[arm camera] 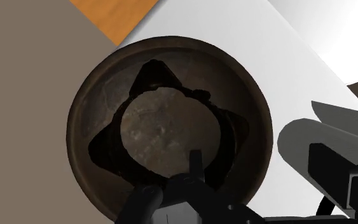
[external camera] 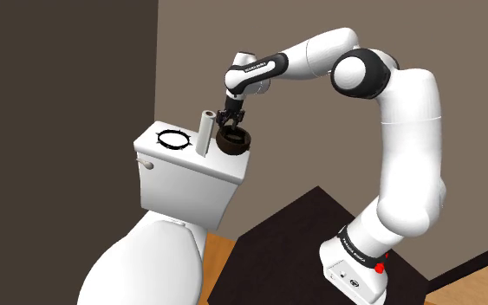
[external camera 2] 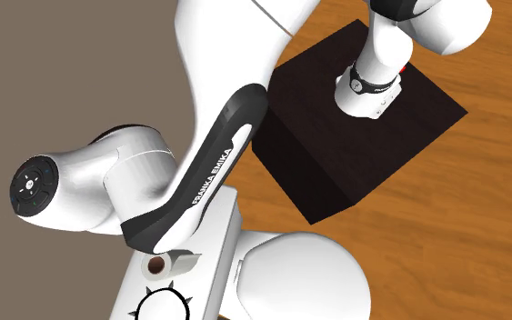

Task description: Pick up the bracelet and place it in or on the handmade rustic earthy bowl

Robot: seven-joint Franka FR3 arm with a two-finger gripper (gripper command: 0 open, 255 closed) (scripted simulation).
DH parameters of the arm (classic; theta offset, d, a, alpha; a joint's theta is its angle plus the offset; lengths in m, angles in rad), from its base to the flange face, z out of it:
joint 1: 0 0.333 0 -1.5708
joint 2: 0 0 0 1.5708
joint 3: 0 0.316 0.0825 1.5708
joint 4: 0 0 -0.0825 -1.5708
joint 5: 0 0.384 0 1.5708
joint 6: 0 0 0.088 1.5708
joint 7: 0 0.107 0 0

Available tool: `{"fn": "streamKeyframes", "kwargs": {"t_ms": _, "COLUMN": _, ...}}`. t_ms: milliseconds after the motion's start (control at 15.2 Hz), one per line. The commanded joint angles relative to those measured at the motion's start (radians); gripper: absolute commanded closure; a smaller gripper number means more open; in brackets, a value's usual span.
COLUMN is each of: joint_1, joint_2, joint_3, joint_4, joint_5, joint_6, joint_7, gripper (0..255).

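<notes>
Now: bracelet (external camera: 174,147) flat on tank lid (external camera: 181,161), opening up; gripper (external camera: 231,120) over bowl (external camera: 233,141).

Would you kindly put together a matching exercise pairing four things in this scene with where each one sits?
Things:
1 bracelet
2 pale tube
3 dark bowl
4 stand

Places:
A on the wooden floor
B directly below the gripper
C upright between the other two lid items
D flat on the tank lid, toward the shoulder view's left

Pairs: 1-D, 2-C, 3-B, 4-A
</notes>
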Motion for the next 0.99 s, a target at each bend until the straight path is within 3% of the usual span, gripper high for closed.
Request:
{"fn": "streamKeyframes", "kwargs": {"t_ms": 0, "joint_1": 0.0, "joint_2": 0.0, "joint_3": 0.0, "joint_4": 0.0, "joint_5": 0.0, "joint_6": 0.0, "joint_7": 0.0, "gripper": 0}}
{"fn": "streamKeyframes", "kwargs": {"t_ms": 198, "joint_1": 0.0, "joint_2": 0.0, "joint_3": 0.0, "joint_4": 0.0, "joint_5": 0.0, "joint_6": 0.0, "joint_7": 0.0, "gripper": 0}}
{"fn": "streamKeyframes", "kwargs": {"t_ms": 462, "joint_1": -0.002, "joint_2": -0.061, "joint_3": -0.002, "joint_4": 0.035, "joint_5": -0.003, "joint_6": -0.096, "joint_7": 0.002, "gripper": 0}}
{"fn": "streamKeyframes", "kwargs": {"t_ms": 924, "joint_1": -0.002, "joint_2": -0.061, "joint_3": -0.002, "joint_4": 0.035, "joint_5": -0.003, "joint_6": -0.096, "joint_7": 0.002, "gripper": 0}}
